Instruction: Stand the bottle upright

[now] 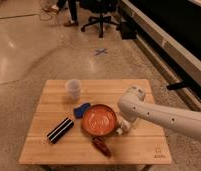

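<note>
Pincer (125, 121) at bottle (119, 130); bottle just beside orange plate (84, 122).

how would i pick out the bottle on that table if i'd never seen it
Start at the wooden table and find the orange plate in its middle. Just off the plate's right rim, under the robot's gripper, is the bottle. It is small and white, unlike the clear cup at the far side.

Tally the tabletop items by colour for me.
white bottle: 1
orange plate: 1
blue object: 1
black bar: 1
red object: 1
clear cup: 1
Total: 6
The gripper is at the white bottle, right of the orange plate.
</note>
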{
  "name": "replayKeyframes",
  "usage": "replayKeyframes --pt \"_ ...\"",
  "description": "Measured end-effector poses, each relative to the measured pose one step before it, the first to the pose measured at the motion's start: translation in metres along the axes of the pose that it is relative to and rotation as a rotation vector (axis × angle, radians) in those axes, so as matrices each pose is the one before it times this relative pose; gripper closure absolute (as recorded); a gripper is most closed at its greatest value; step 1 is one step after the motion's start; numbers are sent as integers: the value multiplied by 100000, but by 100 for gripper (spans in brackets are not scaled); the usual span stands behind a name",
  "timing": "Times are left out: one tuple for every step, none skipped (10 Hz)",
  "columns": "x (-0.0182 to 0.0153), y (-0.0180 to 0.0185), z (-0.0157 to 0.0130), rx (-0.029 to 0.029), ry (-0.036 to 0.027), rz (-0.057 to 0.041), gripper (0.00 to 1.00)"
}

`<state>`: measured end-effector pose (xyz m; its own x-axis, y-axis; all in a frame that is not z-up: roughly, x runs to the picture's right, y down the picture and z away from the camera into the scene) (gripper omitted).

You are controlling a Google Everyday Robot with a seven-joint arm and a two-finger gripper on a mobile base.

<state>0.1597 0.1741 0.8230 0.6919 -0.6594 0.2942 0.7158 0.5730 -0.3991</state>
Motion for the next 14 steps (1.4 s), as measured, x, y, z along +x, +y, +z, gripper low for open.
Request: replayKeyframes --pt "321 124 455 -382 1125 -308 29" --pt "443 182 638 -696 1335 126 29" --pt "536 232 584 -821 1280 747 29" --pt "414 237 364 -588 736 936 31" --pt "276 336 295 -878 479 958 38" --pt "-34 46 52 -295 -54 510 47" --pt "-374 -172 -89 155 -787 329 59" --pt "-473 -153 -315 473 -1284 352 68" --pt "-346 40 -289 311 -1185 292 76" --pt "-443 -34 -609 782 -1944 -26 88" --pt "-248 -112 -576 740 -1951 47 96" --pt "23 -54 -589 541 -1801 259 100" --pt "219 19 -644 11 -2290 763 100" --pt "325 -84 -736 -130 -3935 1387 100"
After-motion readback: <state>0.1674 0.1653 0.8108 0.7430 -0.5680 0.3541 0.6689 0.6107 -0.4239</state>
